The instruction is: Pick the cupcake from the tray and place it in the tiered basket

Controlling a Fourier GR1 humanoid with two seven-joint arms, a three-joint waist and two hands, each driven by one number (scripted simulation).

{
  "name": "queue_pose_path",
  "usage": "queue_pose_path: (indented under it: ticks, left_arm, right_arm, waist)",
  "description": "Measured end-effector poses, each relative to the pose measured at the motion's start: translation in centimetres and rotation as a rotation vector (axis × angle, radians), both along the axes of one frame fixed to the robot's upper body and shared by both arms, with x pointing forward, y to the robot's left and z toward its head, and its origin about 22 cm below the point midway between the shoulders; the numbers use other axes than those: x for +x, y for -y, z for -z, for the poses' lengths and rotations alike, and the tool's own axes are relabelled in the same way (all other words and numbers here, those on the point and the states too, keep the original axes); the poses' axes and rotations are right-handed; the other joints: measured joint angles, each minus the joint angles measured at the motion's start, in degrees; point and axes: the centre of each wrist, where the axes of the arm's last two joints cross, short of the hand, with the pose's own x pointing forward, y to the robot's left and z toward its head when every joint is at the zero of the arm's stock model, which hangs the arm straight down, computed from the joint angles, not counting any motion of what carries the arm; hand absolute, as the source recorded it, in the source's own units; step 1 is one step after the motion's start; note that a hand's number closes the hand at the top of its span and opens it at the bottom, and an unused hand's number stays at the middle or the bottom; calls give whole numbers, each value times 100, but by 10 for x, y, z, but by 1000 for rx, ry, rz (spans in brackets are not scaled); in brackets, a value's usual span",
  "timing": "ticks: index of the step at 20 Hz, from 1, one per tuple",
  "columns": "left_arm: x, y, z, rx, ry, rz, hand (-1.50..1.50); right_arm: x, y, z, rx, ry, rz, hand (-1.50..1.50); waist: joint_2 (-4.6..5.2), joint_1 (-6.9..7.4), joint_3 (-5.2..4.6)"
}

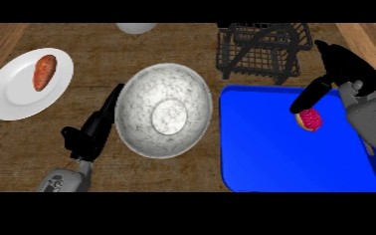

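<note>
Above the blue tray [272, 154], fingers of the right hand [341, 67] are near the cupcake [310, 120].

Head view: looks steeply down on the wooden tabletop [88, 149].
Facing: away from the robot; forearms [66, 181] enter from the lower edge.
Nearness: close; plate [15, 97] cut at the left edge, tray [272, 164] at the right.

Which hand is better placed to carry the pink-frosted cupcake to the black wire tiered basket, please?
The right hand: it is at the pink-frosted cupcake over the blue tray, close to the black wire tiered basket. The left hand lies left of the speckled grey bowl.
</note>
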Motion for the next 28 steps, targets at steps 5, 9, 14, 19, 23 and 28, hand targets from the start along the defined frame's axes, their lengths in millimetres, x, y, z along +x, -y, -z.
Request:
queue_pose_path:
  ticks: [5, 9, 14, 19, 23, 28]
  left_arm:
    - [5, -3, -1, 4, 3, -1, 0]
    - [1, 0, 3, 7, 2, -1, 0]
    - [3, -3, 3, 0, 0, 5, 0]
    - [-1, -3, 10, 0, 3, 0, 0]
    - [2, -1, 5, 1, 8, 0, 0]
    - [-2, -12, 9, 6, 5, 3, 0]
  right_arm:
    - [-2, -9, 4, -64, 21, 27, -150]
    - [-4, -1, 28, -101, -48, 65, -150]
    - [-5, 2, 47, -82, -89, 96, -150]
    - [-12, 9, 68, -81, -106, 112, -150]
    - [-16, 9, 80, -86, -121, 139, -150]
    - [-21, 19, 95, -78, -141, 177, -150]
  waist:
    - [13, 12, 2]
    - [18, 7, 5]
    - [28, 16, 9]
    - [30, 17, 14]
    - [29, 17, 14]
    - [34, 20, 15]
